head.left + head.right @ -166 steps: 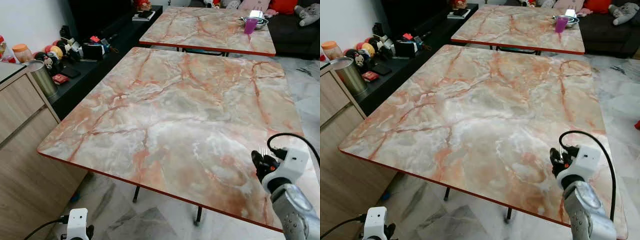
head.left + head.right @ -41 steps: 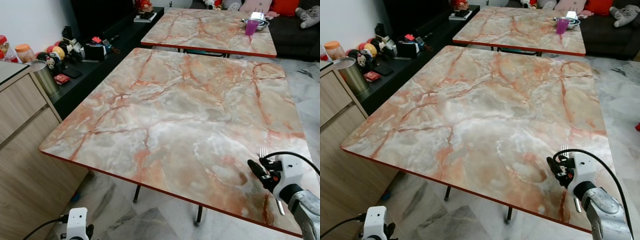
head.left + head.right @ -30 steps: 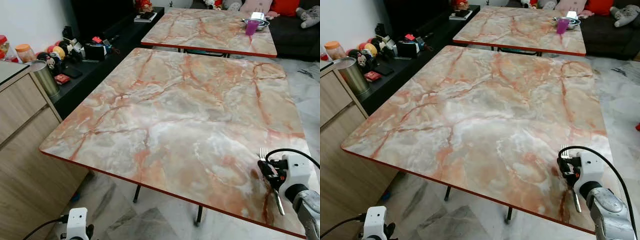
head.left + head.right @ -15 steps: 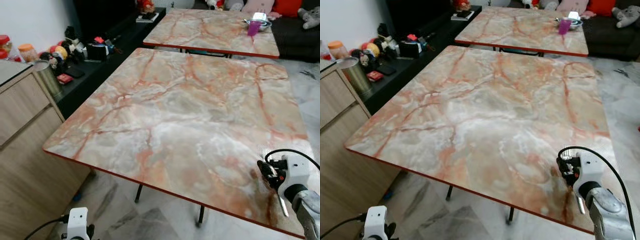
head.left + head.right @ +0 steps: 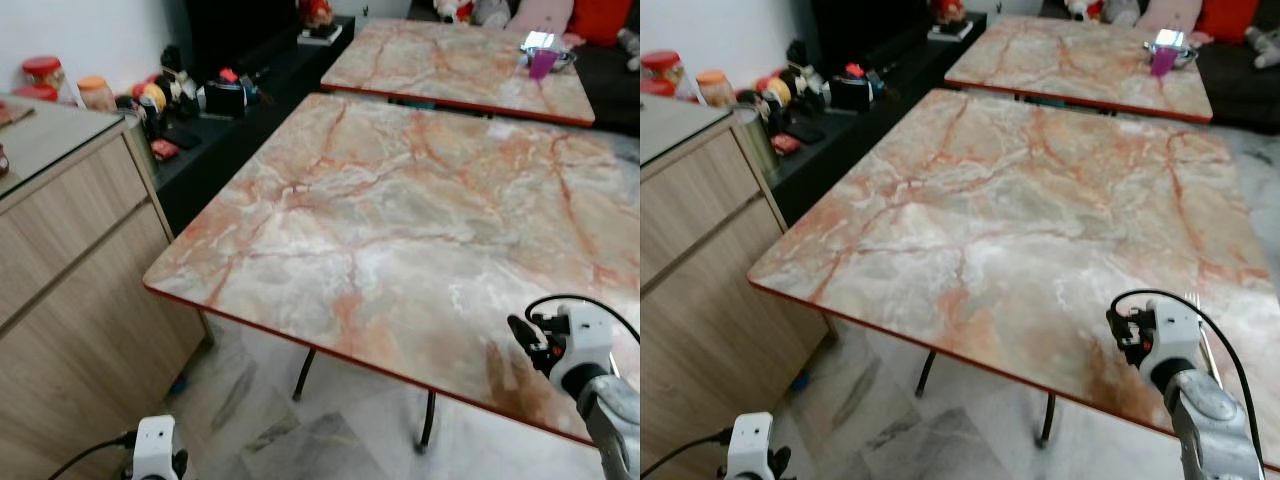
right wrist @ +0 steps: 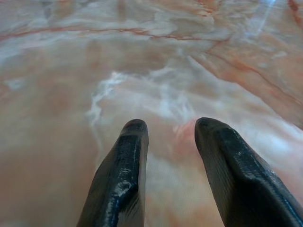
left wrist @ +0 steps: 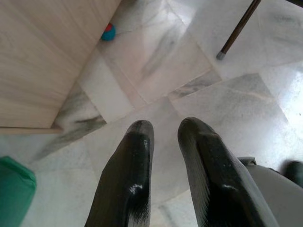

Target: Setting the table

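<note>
A silver fork [image 5: 1203,335] lies flat near the marble table's [image 5: 400,200] front right corner, tines pointing away from me. My right gripper [image 5: 522,335] hovers low over the tabletop just left of the fork, apart from it. In the right wrist view its fingers [image 6: 124,161] stand open over bare marble with nothing between them. My left gripper [image 7: 163,127] hangs idle beside me above the floor, its fingers a little apart and empty.
A second marble table [image 5: 450,60] stands behind, carrying a purple cup [image 5: 541,63] and a metal bowl [image 5: 550,48]. A wooden cabinet [image 5: 70,230] is at my left, with a low black shelf of small items [image 5: 200,95] beyond it. Marble floor [image 7: 156,71] lies under me.
The whole view has swung left, so the camera moved. The fork now lies on the table to the right of my right gripper, which has drawn slightly back from it.
</note>
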Controlling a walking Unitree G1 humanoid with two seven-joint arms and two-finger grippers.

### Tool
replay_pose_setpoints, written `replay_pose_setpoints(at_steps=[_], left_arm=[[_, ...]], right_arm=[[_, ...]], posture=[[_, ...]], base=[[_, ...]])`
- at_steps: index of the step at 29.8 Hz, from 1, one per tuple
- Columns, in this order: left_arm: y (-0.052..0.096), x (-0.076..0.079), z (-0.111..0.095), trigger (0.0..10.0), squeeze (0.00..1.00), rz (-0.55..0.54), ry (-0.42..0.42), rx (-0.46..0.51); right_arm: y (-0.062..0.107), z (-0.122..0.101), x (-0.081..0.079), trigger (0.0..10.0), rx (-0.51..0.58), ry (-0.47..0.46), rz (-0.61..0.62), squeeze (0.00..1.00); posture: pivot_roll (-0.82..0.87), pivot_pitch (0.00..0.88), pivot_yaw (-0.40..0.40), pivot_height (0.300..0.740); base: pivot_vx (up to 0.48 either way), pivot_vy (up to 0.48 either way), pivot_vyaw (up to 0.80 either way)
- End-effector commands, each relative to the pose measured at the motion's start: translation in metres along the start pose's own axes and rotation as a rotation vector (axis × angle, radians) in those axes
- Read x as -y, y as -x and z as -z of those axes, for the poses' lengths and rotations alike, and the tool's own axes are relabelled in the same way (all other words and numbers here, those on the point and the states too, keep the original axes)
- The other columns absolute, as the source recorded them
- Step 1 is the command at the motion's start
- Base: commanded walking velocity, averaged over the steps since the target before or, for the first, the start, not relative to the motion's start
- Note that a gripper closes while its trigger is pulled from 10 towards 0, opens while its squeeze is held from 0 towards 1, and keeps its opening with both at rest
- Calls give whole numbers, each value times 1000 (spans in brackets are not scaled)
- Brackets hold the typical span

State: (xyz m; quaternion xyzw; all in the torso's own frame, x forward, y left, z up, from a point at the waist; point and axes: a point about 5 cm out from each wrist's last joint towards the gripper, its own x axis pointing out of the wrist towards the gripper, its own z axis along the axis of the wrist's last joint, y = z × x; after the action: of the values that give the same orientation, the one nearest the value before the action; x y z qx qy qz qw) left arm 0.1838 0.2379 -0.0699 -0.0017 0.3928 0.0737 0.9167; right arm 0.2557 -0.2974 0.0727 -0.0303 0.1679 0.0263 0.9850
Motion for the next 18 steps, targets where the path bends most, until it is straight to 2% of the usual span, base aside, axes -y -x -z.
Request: replay_pose_setpoints(at_steps=[1, 3, 18], left_arm=[[0, 2, 3, 10000, 0, 7, -4, -15], [0, 2, 3, 10000, 0, 8, -9, -13], [0, 2, 2, 10000, 0, 5, -9, -7]], right_arm=[[0, -3, 2, 10000, 13, -2, 3, 0], [0, -3, 2, 10000, 14, -1, 2, 0], [-1, -4, 2, 10000, 19, 1, -1, 0]], posture=[[19, 41, 21, 740], [20, 40, 20, 740], [20, 37, 19, 740]], base=[[0, 0, 0], [0, 0, 0], [0, -330, 0]])
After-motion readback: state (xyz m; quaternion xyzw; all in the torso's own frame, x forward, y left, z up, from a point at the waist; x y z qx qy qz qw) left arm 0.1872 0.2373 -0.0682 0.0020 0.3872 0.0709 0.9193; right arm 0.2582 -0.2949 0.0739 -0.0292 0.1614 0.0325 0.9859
